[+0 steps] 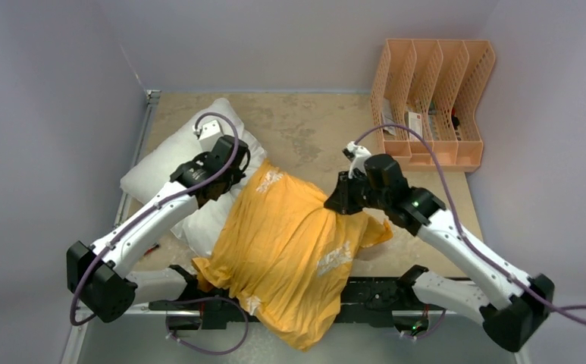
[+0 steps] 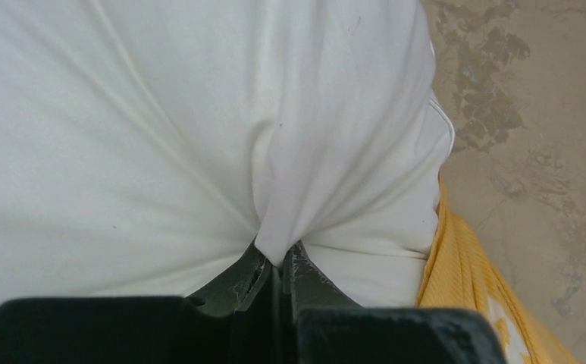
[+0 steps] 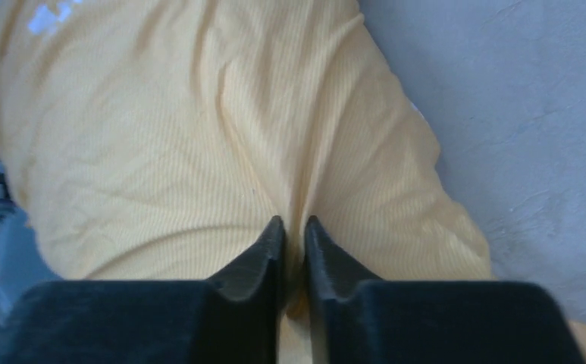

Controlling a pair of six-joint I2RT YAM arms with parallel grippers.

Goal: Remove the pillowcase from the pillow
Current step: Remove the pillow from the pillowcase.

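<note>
Across the bench (image 1: 305, 129), the pillowcase (image 1: 289, 243) covers the near part of the pillow (image 1: 161, 171), whose bare white end sticks out at the far left. Your left jaws pinch a fold of pillow, and your right jaws pinch the orange fabric. If you pull them apart, either thin pinch could slip, or the case could bunch and snag. Its white lettering (image 1: 333, 262) is too small to read.

The pillow (image 1: 161, 167) lies on the left of the table (image 1: 312, 121), its far-left end bare and the rest inside the pillowcase (image 1: 289, 243), which overhangs the near edge. The organiser (image 1: 434, 98) stands far right. The left gripper (image 2: 278, 262) is on the pillow, and the right gripper (image 3: 293, 227) is on the pillowcase's right side.
</note>
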